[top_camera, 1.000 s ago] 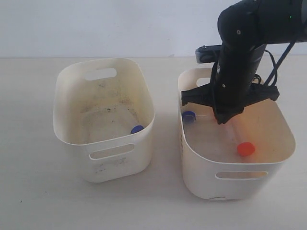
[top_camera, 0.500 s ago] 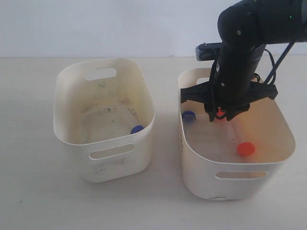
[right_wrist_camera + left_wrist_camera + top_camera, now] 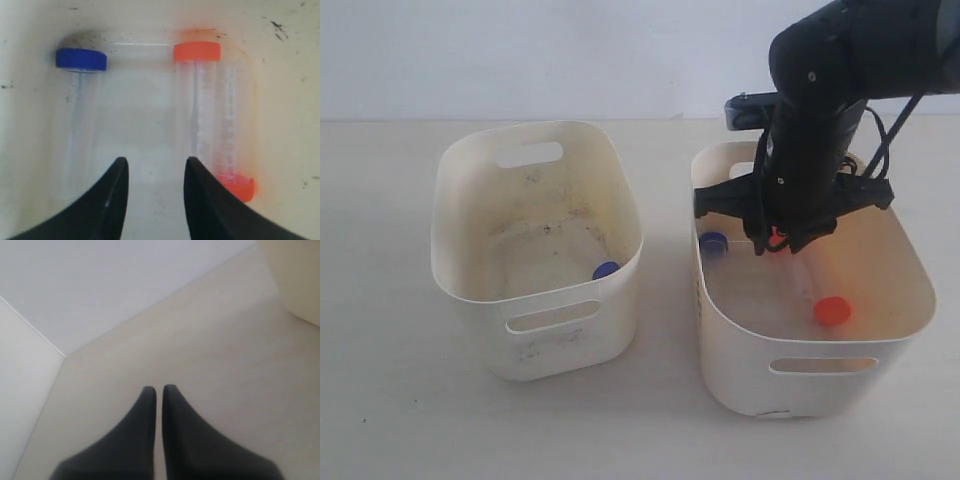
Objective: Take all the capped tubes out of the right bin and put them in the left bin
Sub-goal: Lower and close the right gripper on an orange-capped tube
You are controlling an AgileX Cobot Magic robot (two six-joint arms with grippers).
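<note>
Right pincer [image 3: 155,160], jaws apart, empty, above three clear capped tubes [image 3: 197,110] in wide cream plastic right bin [image 3: 740,378]; tube graduations unreadable. Only exterior view shows blue-capped tube [image 3: 606,269] in narrow speckled left bin [image 3: 560,348]. Left pincer [image 3: 159,388] closed.

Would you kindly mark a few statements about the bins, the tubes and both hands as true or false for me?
1. A blue-capped tube lies in the left bin. True.
2. The right bin holds three capped tubes. True: a second blue-capped tube and two orange-capped tubes.
3. The orange-capped tubes have their caps at the same end. False: they lie side by side, caps at opposite ends.
4. The right hand grips an orange-capped tube. False: its jaws stand apart with nothing between them.
5. The left hand is open over the left bin. False: it is shut, above the table.
</note>
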